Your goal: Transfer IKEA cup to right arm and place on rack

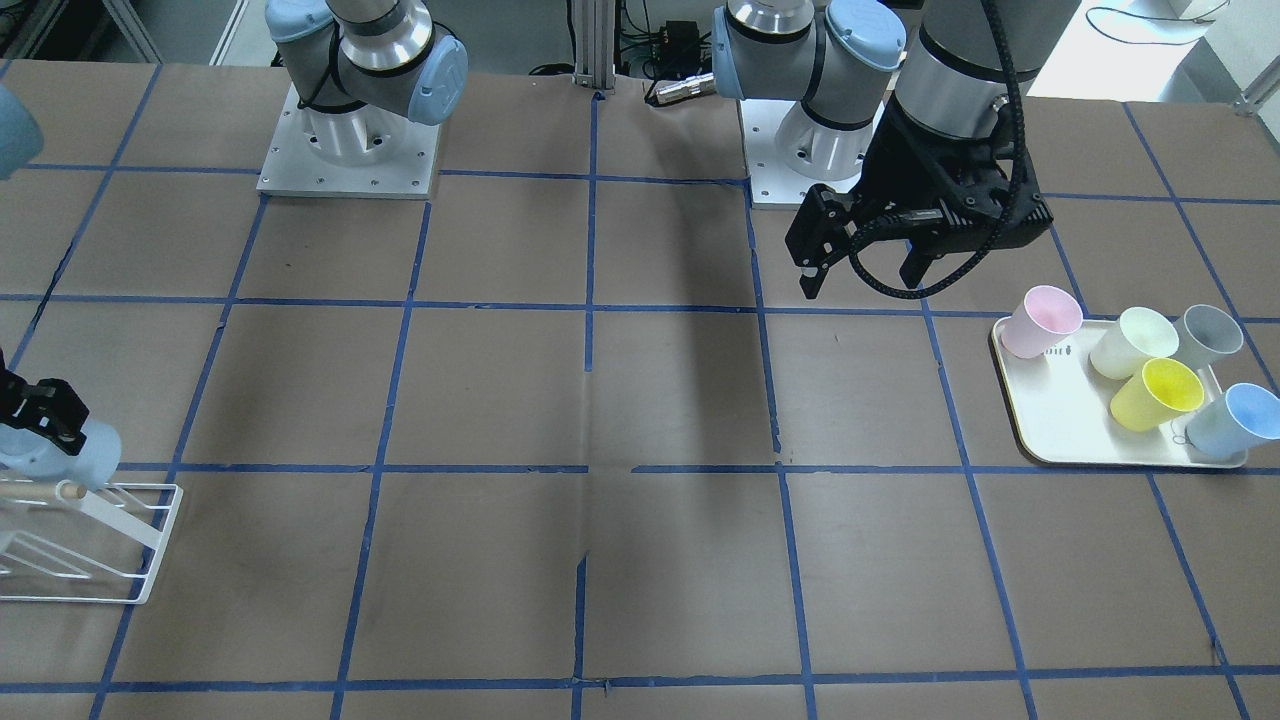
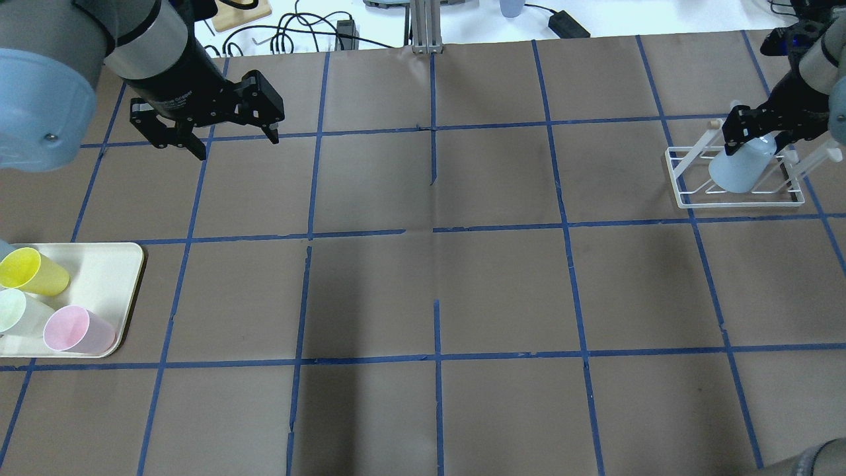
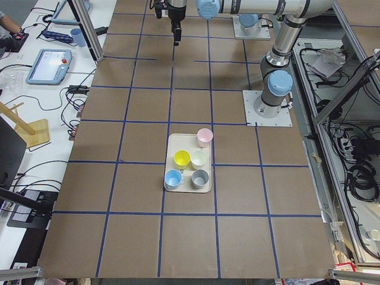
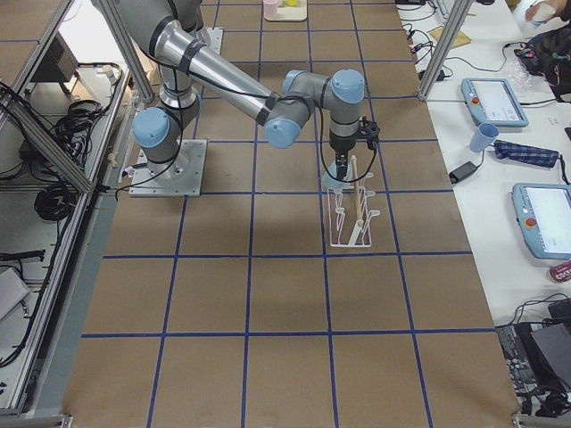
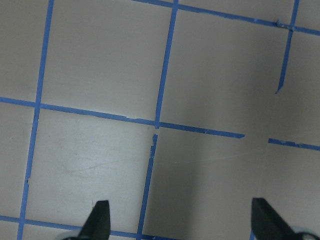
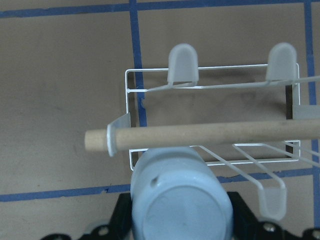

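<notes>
My right gripper (image 2: 753, 135) is shut on the light blue IKEA cup (image 2: 740, 168), gripping near its base. The cup hangs tilted, mouth down, over the white wire rack (image 2: 733, 193), beside the rack's wooden rod. The right wrist view shows the cup's base (image 6: 180, 210) close up, just before the rod (image 6: 210, 132) and the rack's prongs (image 6: 182, 62). In the front view the cup (image 1: 65, 455) and rack (image 1: 110, 545) sit at the left edge. My left gripper (image 2: 225, 135) is open and empty, hovering over bare table, as the left wrist view (image 5: 182, 225) confirms.
A cream tray (image 1: 1060, 425) at the robot's left end holds a pink cup (image 1: 1040, 320), a pale green one (image 1: 1133, 342), a grey one (image 1: 1207, 336), a yellow one (image 1: 1157, 393) and a second blue one (image 1: 1235, 420). Brown paper with blue tape lines covers the table.
</notes>
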Robot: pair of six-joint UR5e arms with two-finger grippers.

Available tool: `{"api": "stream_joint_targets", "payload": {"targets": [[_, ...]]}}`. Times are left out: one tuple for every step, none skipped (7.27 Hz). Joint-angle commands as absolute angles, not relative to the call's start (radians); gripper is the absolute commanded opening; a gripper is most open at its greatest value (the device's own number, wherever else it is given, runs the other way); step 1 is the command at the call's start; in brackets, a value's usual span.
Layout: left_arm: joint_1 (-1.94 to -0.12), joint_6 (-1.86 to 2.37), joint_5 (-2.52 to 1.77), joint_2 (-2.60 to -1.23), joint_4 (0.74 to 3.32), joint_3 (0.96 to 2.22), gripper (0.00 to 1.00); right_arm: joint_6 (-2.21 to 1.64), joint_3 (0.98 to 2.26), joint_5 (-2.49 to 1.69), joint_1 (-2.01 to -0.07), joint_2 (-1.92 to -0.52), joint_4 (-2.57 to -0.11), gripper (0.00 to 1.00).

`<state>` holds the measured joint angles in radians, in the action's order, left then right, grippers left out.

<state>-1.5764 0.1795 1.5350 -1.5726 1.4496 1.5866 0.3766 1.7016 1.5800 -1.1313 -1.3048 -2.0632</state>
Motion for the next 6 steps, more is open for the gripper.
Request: {"api": "stream_joint_targets", "payload": {"targets": [[-1.575, 0.179, 1.536, -1.571, 1.450, 1.589, 1.00, 0.374, 1.706, 1.578, -1.131, -1.290, -2.063, 0.75], [-1.575, 0.179, 1.534, -1.574, 1.448, 1.588, 1.00, 0.376, 1.706, 1.580, -1.132, -1.290, -2.063, 0.99], [-1.575, 0.179, 1.534, -1.574, 1.448, 1.589, 1.00, 0.379, 1.704, 1.583, -1.131, -1.292, -2.063, 1.00], [-1.575, 0.179, 1.534, -1.575, 1.448, 1.589, 1.00, 0.379, 1.704, 1.610, -1.131, -1.296, -2.057, 1.00], [-1.575, 0.179, 1.534, -1.574, 1.450, 1.589, 1.00, 0.380, 1.691, 1.627, -1.132, -1.307, -2.045, 1.00], [-1.575, 0.179, 1.534, -1.575, 1.450, 1.591, 1.00, 0.380, 1.687, 1.626, -1.132, -1.337, -2.027, 1.00]]}}
